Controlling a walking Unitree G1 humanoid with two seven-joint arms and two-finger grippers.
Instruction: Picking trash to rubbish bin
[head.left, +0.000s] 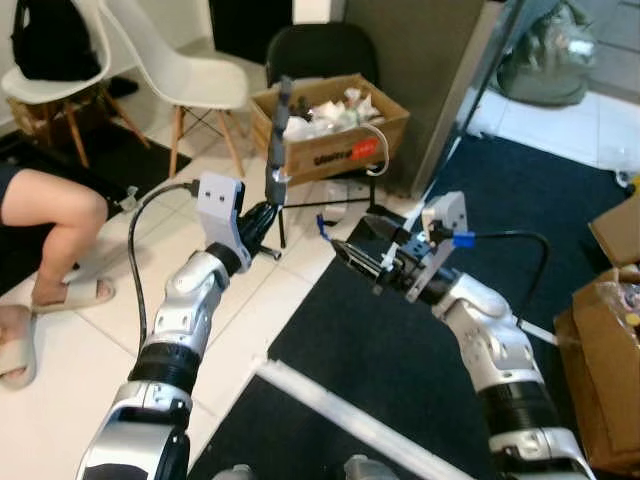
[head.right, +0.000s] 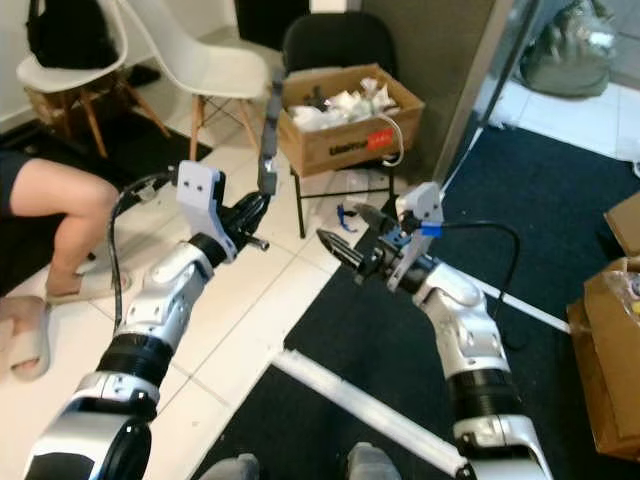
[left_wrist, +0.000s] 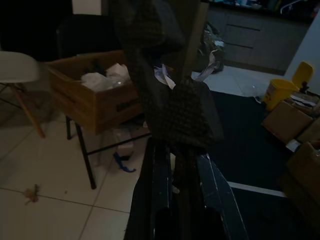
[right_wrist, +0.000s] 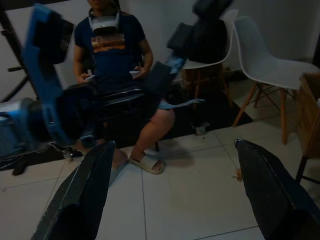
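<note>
Left eye view: the left gripper (head.left: 268, 212) is raised over the white tile floor (head.left: 60, 400), its fingers closed on a long dark wrapper (head.left: 281, 125) that stands upright. At 12 o'clock, a cardboard box (head.left: 330, 125) full of crumpled white trash sits on a black chair (head.left: 322, 50); its red label is unreadable. The right gripper (head.left: 352, 258) hangs over the dark carpet (head.left: 400, 350), fingers spread, empty. A person's leg (head.left: 55, 215) is at 9 o'clock.

Right eye view: same scene; brown cartons (head.right: 610, 350) at 3 o'clock.

Left wrist view: the wrapper is clamped between the fingers (left_wrist: 215, 192), the box at 10 o'clock, a yellow container (left_wrist: 280, 92) at 2 o'clock.

Right wrist view: wide-open fingers (right_wrist: 82, 192) frame a seated person (right_wrist: 112, 60) in a printed shirt; lettering illegible.
</note>
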